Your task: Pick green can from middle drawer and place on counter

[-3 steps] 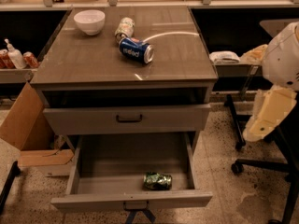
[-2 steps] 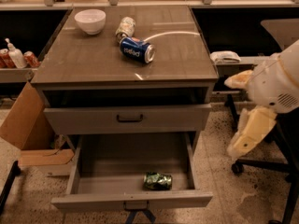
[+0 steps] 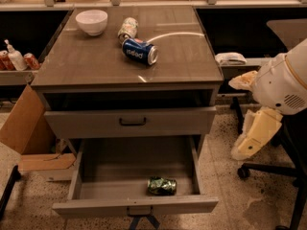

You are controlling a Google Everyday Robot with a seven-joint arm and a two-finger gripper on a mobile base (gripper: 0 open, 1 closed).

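The green can [image 3: 161, 186] lies on its side in the pulled-out middle drawer [image 3: 91, 174], near the drawer's front panel and a little right of centre. The counter [image 3: 91, 61] is the grey-brown top of the cabinet above it. My arm's white body [image 3: 283, 83] and cream fingers [image 3: 254, 134] hang at the right of the cabinet, about level with the drawers and apart from them. My gripper is in view; it is nowhere near the can.
On the counter lie a blue can [image 3: 139, 51], a pale can [image 3: 128, 28] and a white bowl [image 3: 91, 21]. A slightly open drawer [image 3: 129, 122] sits above the open one. A cardboard box [image 3: 24, 128] stands left; an office chair base [image 3: 268, 169] stands right.
My arm has moved left and down, closer to the cabinet's right side. The green can and the things on the counter have not moved.
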